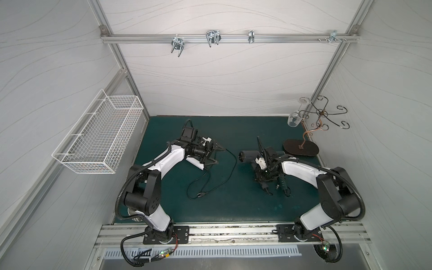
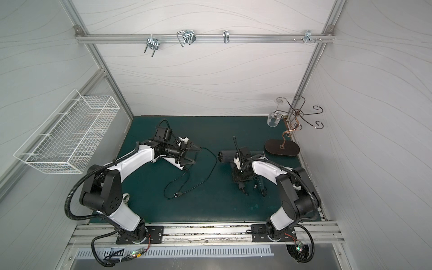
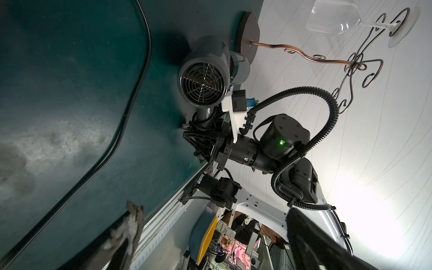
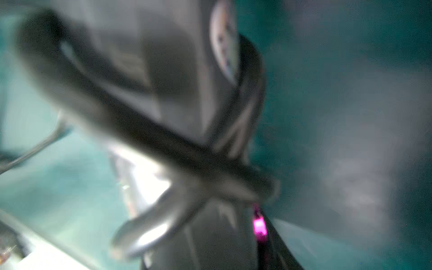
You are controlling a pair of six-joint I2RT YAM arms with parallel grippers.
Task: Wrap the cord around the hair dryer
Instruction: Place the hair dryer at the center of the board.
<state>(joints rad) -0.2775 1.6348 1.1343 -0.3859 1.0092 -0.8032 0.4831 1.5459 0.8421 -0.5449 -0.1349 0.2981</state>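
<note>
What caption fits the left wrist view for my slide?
Right gripper grips the hair dryer by its handle; the loose cord trails across the green mat.

Left of hair dryer (image 1: 247,156), loose cord (image 3: 149,46) crosses mat (image 1: 233,208): you pass only above. Behind-right, stand base (image 1: 301,147) close. Toward rail (image 1: 233,230), mat bare: you pass free.

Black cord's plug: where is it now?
In both top views the black cord's plug lies loose on the dark green mat, toward the front, on the side of the left arm, away from the dark grey hair dryer.
</note>
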